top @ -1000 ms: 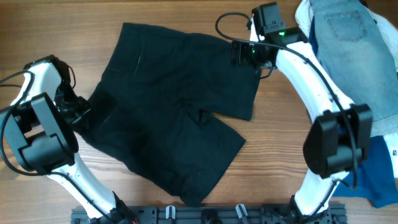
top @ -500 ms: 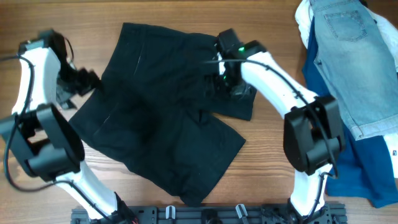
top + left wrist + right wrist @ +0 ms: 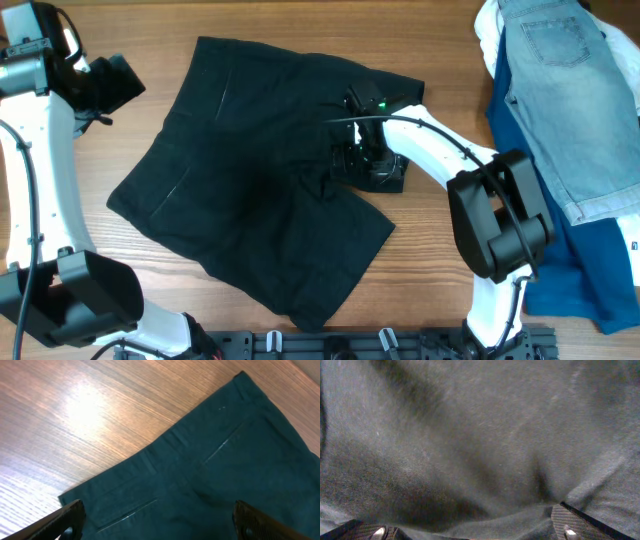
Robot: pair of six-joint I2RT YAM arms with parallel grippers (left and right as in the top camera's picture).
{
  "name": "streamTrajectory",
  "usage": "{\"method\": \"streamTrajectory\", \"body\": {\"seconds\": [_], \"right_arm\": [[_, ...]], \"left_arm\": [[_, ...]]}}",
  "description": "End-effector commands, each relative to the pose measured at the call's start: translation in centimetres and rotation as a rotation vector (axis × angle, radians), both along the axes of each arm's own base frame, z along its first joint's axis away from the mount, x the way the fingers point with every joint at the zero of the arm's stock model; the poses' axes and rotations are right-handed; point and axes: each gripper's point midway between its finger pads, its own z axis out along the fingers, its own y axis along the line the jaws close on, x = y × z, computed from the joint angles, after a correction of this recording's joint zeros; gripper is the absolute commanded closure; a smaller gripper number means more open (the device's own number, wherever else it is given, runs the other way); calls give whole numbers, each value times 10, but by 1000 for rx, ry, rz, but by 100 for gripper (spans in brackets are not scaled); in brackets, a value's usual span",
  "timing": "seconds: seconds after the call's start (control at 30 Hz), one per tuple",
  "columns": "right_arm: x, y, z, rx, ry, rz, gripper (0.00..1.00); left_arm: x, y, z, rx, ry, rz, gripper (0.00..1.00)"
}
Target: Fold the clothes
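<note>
The clothes, black shorts (image 3: 250,170), lie spread flat in the middle of the table, with the waistband at the left and both legs pointing right. My left gripper (image 3: 118,84) hangs open above the table's far left, just off the waistband corner. In the left wrist view the waistband and two pocket slits (image 3: 220,450) show below the gripper (image 3: 160,527), whose fingers (image 3: 70,520) stand wide apart with nothing between them. My right gripper (image 3: 356,160) sits low on the fabric near the crotch. It is open (image 3: 470,531), with black cloth (image 3: 470,435) filling its view.
Light-blue denim shorts (image 3: 560,90) lie on a dark blue garment (image 3: 590,270) at the right edge, with white cloth (image 3: 490,30) at the far right corner. A black rail (image 3: 330,345) runs along the near edge. Bare wood (image 3: 75,415) shows left of the shorts.
My left gripper has opened, let go of the shorts' left edge and lifted away to the far left. The right gripper has moved from the far right leg onto the middle of the shorts.
</note>
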Motion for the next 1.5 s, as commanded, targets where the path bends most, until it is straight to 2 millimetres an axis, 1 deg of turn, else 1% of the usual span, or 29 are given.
{"method": "streamTrajectory", "body": {"seconds": [0.0, 0.07, 0.13, 0.2, 0.23, 0.27, 0.33, 0.4, 0.47, 0.6, 0.7, 0.77, 0.8, 0.87, 0.9, 0.93, 0.97, 1.03, 1.07, 1.1, 1.13, 1.17, 1.2, 1.23, 1.27, 1.3, 1.33, 1.4, 1.47], "right_arm": [[2, -28, -36, -42, 63, -78, 0], [13, -42, -48, -38, 59, -104, 0], [33, -65, -59, -23, 23, -129, 0], [50, -78, -62, -8, -27, -128, 0], [67, -86, -61, 0, -91, -112, 0], [84, -96, -58, -6, -149, -134, 0], [110, -107, -49, 6, -234, -167, 0], [130, -113, -41, 17, -300, -187, 0], [155, -121, -30, 8, -384, -216, 0], [185, -127, -11, -10, -473, -201, 0], [191, -126, 5, -14, -470, -180, 0], [189, -118, 30, 19, -422, -154, 0], [186, -115, 51, 36, -402, -141, 0], [180, -115, 85, 43, -391, -167, 0], [175, -114, 109, 58, -391, -193, 0], [170, -108, 132, 94, -403, -183, 0], [162, -98, 157, 157, -417, -151, 0], [140, -84, 182, 245, -402, -76, 0], [125, -81, 188, 262, -371, -44, 0], [106, -82, 190, 257, -312, -44, 0], [92, -84, 191, 249, -268, -42, 0], [74, -88, 191, 220, -212, -50, 0], [66, -91, 191, 196, -192, -52, 0], [54, -98, 192, 139, -160, -67, 0], [41, -105, 195, 71, -131, -104, 0], [31, -109, 198, 21, -119, -133, 0], [25, -109, 202, 0, -113, -161, 0], [7, -100, 209, -5, -107, -212, 0], [-5, -92, 210, -15, -100, -236, 0]], "left_arm": [[9, -16, 11, 7, -43, -55, 3], [13, -23, 13, 9, -55, -72, 0], [19, -31, 15, 14, -76, -94, 0], [24, -36, 18, 18, -96, -108, 0], [27, -39, 19, 21, -109, -116, 0], [30, -41, 21, 23, -120, -123, 0], [35, -48, 23, 26, -138, -139, 0], [38, -52, 23, 27, -146, -150, 0], [44, -57, 19, 26, -148, -161, 0], [50, -57, 4, 18, -120, -162, 0], [52, -57, -10, 11, -83, -162, 0], [50, -57, -19, 6, -51, -163, 1], [49, -57, -19, 7, -51, -165, 2], [48, -57, -11, 11, -68, -165, 2], [44, -58, -6, 11, -72, -164, 2], [39, -58, -2, 11, -69, -164, 2], [27, -59, 4, 9, -51, -163, 2], [9, -62, 6, -3, -7, -157, 1], [-1, -63, 6, -14, 20, -145, 0], [-13, -64, 5, -33, 60, -119, 0], [-23, -65, 3, -44, 92, -98, 0], [-37, -63, 1, -42, 142, -61, 0], [-46, -58, 1, -25, 173, -27, 0], [-55, -52, 1, 2, 201, 10, 0], [-67, -44, 5, 41, 227, 70, 0], [-79, -41, 10, 50, 239, 108, 0], [-85, -42, 15, 44, 236, 132, 0], [-99, -44, 24, 24, 216, 192, 0], [-114, -46, 29, 10, 194, 232, 0]]}}
